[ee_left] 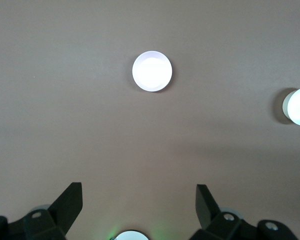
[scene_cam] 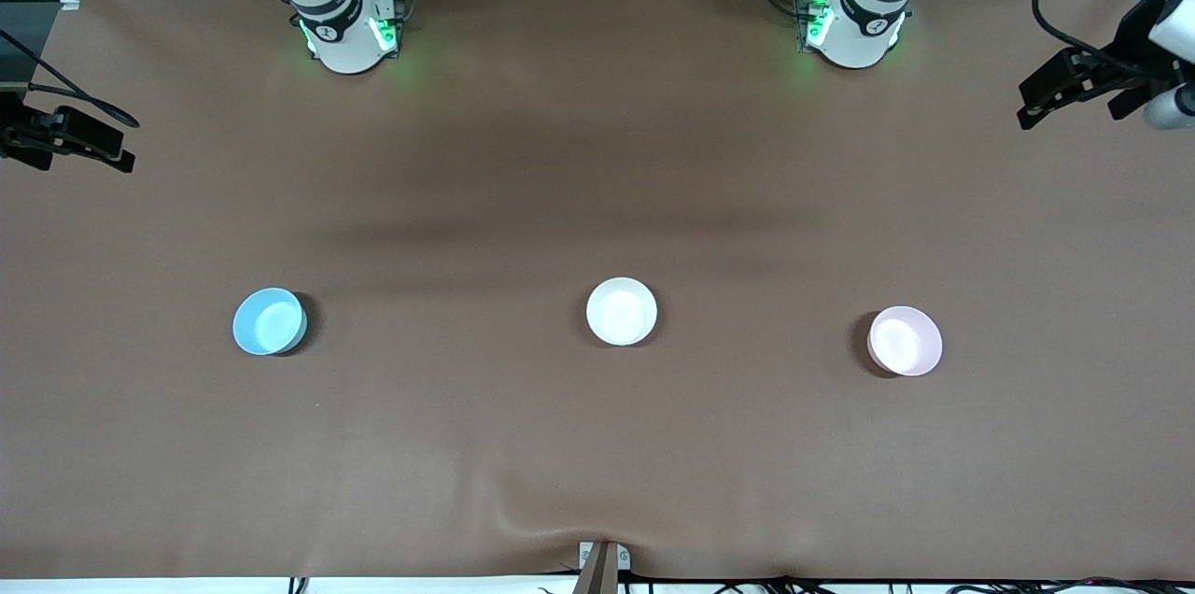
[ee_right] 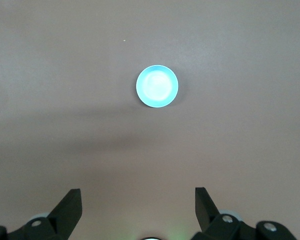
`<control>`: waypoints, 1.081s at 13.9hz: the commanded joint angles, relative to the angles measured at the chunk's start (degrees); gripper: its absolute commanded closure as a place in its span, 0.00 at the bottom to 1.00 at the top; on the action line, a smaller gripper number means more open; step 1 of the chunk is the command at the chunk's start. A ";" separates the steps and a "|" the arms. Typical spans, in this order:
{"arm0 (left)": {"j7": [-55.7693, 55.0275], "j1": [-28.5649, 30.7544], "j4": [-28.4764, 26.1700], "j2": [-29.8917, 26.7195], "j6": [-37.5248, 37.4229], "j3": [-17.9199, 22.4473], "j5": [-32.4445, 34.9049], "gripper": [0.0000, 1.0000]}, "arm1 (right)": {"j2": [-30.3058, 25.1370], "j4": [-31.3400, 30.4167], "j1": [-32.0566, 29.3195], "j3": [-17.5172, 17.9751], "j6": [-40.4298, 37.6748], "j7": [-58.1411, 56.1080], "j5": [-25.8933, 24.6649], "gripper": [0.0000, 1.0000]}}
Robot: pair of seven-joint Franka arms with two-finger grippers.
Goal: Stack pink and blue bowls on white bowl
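Front view: blue bowl (scene_cam: 269,321), white bowl (scene_cam: 622,311) and pink bowl (scene_cam: 905,341) sit apart in a row, unstacked. Left gripper (ee_left: 139,206) and right gripper (ee_right: 138,206) hover high, jaws wide; a descent comes next.

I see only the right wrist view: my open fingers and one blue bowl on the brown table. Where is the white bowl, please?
Observer: The white bowl stands mid-table, apart from the blue bowl, toward the left arm's end from it.
Operator: And the pink one?
Observer: The pink bowl stands alone toward the left arm's end, slightly nearer to the front camera than the white bowl.
Operator: Is the left arm busy?
Observer: No. The left gripper hangs open and empty over its end of the table, as the right gripper does over the right arm's end.
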 commanded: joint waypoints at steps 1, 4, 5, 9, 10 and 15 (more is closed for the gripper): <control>0.64 0.67 0.63 -0.07 -0.82 -0.50 1.11 0.00 | -0.30 -0.10 0.22 -0.12 -0.10 -0.56 0.45 0.00; 0.90 0.93 0.98 0.81 -0.73 -0.32 1.03 0.00 | -0.30 -0.10 0.22 -0.12 -0.10 -0.56 0.53 0.00; 0.99 1.02 0.89 0.99 -0.56 -0.32 1.11 0.00 | -0.30 -0.10 0.22 -0.12 -0.10 -0.56 0.45 0.00; 1.08 0.76 0.54 1.78 1.55 -0.50 0.67 0.00 | -0.30 -0.10 0.22 -0.12 -0.01 -0.56 0.54 0.00; 1.08 0.67 0.19 1.78 1.64 -0.59 0.59 0.00 | -0.30 -0.10 0.22 -0.12 -0.01 -0.56 0.45 0.00; 0.91 0.58 0.10 2.66 2.34 -0.85 0.32 0.00 | -0.30 -0.10 0.14 -0.12 -0.01 -0.56 0.54 0.00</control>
